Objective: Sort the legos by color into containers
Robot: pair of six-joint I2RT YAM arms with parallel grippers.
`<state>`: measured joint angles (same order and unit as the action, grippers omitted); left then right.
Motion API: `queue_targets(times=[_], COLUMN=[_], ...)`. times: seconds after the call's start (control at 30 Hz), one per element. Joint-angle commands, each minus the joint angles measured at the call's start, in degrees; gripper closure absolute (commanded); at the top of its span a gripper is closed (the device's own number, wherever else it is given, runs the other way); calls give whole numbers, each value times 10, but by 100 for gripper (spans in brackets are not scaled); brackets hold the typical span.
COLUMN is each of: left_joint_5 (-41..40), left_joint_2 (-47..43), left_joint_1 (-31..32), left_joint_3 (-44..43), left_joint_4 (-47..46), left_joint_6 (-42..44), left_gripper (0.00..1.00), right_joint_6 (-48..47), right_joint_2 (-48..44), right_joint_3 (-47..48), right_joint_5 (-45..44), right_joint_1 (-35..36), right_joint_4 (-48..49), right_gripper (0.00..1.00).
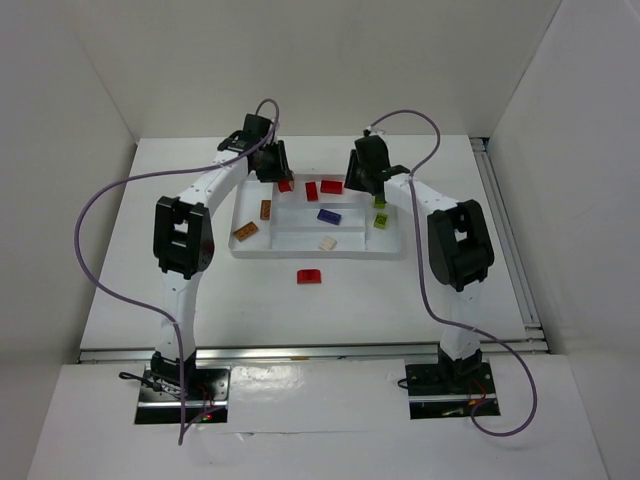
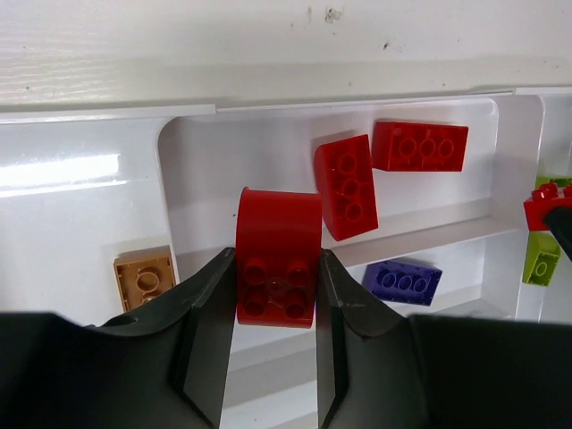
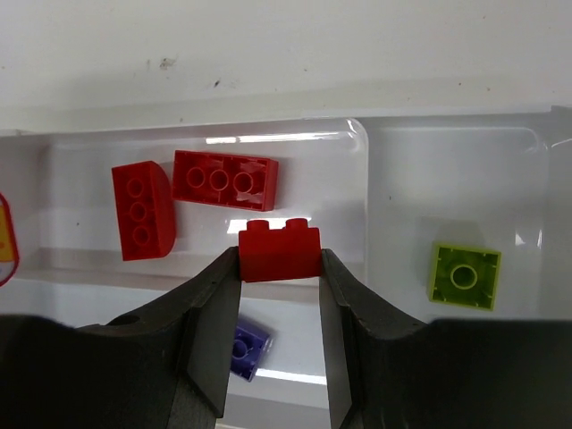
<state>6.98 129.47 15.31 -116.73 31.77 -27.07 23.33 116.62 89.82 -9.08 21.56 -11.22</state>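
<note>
The white tray [image 1: 290, 253] lies mid-table. My left gripper [image 1: 278, 172] is over its far left part and is shut on a red curved lego [image 2: 278, 223]. My right gripper [image 1: 372, 190] is over its far right part and is shut on a small red lego [image 3: 279, 253]. Two red legos [image 1: 311, 190] [image 1: 331, 187] lie in the far middle slot. A blue lego [image 1: 329, 215] lies in the middle slot and a cream one [image 1: 327, 242] in the near slot. Two orange-brown legos [image 1: 266, 209] [image 1: 246, 231] lie in the left section and two lime ones [image 1: 381, 220] in the right section.
One red lego [image 1: 309, 275] lies on the table just in front of the tray. White walls close in the table at the back and both sides. Purple cables loop above both arms.
</note>
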Motion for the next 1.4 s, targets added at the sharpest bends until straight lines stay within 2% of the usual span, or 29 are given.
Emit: queue_targets(times=[0.0, 0.03, 0.13, 0.17, 0.27, 0.4, 0.47, 0.63, 0.77, 0.87, 1.07, 1.2, 1.37], left_joint_5=[-9, -15, -15, -15, -15, -15, -15, -15, -27, -40, -52, -65, -65], left_joint_2=[9, 9, 9, 9, 3, -4, -28, -105, -190, -250, -321, -335, -345], left_joint_1=[2, 2, 2, 2, 2, 7, 12, 17, 17, 17, 28, 28, 28], left_joint_3=[-29, -29, -29, -29, -29, -29, -24, 11, 69, 120, 188, 211, 217], left_joint_4=[-1, 4, 4, 4, 4, 4, 9, 9, -4, -19, -24, -24, -18], left_joint_6=[12, 12, 12, 12, 18, 18, 18, 4, -18, -30, -24, -18, -13], left_gripper=[72, 58, 30, 23, 10, 9, 9, 10, 11, 12, 15, 15, 15], right_joint_6=[5, 5, 5, 5, 5, 0, 0, -7, -20, -40, -61, -120, -175], right_joint_2=[27, 39, 47, 52, 46, 3, -41, -145, -230, -254, -243, -206, -149], right_joint_3=[43, 49, 62, 67, 73, 40, 17, -115, -211, -264, -299, -280, -246], right_joint_5=[-9, -3, -3, -3, 2, 2, 10, 29, 44, 64, 71, 88, 115], right_joint_1=[-6, -6, -6, -6, -6, -6, -6, 21, 84, 145, 235, 266, 271], right_joint_4=[9, 3, 3, 3, -2, 8, 15, 36, 30, 15, 14, 7, -26], right_gripper=[74, 66, 48, 34, 23, 23, 28, 31, 25, 17, 6, 6, 7])
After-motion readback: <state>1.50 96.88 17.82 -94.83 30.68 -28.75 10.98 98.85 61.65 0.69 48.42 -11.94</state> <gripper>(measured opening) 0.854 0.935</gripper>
